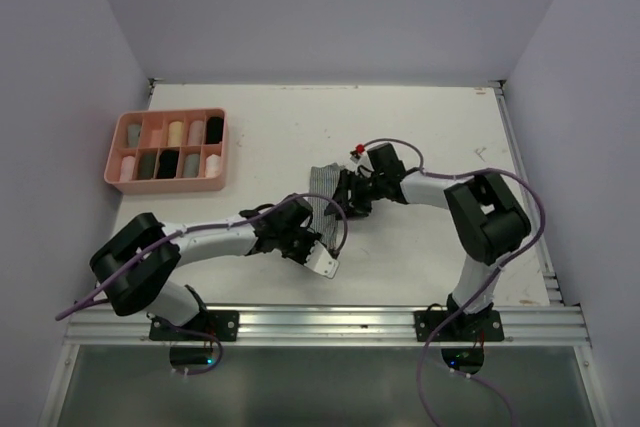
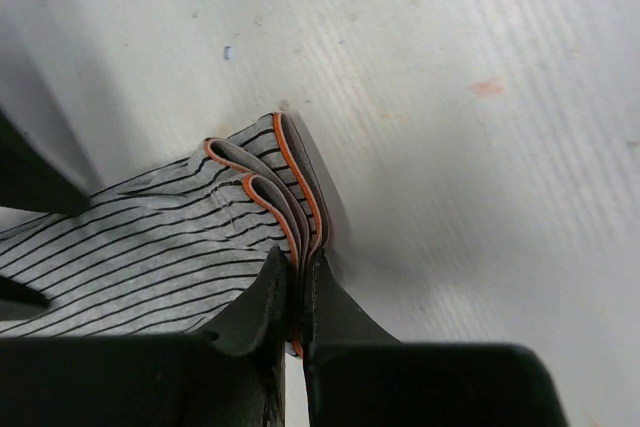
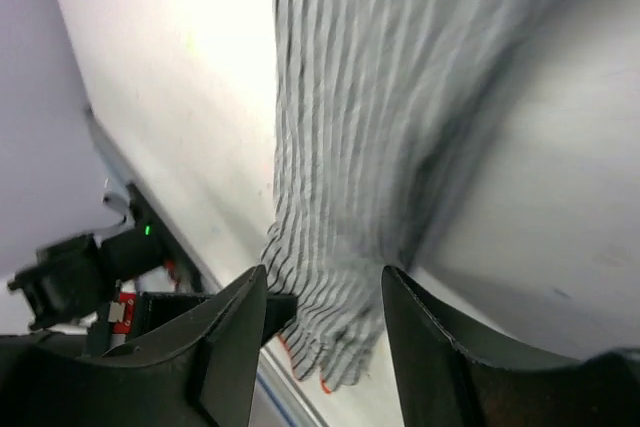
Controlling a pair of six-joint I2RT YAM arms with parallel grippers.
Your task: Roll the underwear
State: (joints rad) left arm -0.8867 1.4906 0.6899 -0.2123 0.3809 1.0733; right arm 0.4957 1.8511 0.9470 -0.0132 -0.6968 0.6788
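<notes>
The grey striped fabric underwear point(image 1: 328, 209) lies on the white table point(image 1: 420, 127) between both arms. The left gripper point(image 2: 297, 282) is clenched on its orange-trimmed folded edge. The right gripper point(image 3: 322, 282) has its fingers apart, with the fabric's middle in view between them.

Soft, ribbed cloth underwear point(image 2: 150, 247) on matt table point(image 2: 470, 147).

The left arm point(image 1: 215, 238) and right arm point(image 1: 428, 190) are found built of white tubular links joined by bulky black housings. A purple cable point(image 1: 543, 217) is routed along each arm. Black base plates point(image 1: 196, 326) are fitted with small lit indicators point(image 1: 207, 360). Dark matte wedge-shaped fingers point(image 2: 245, 322) are fitted to the left gripper point(image 2: 298, 272) and right gripper point(image 3: 322, 282).
</notes>
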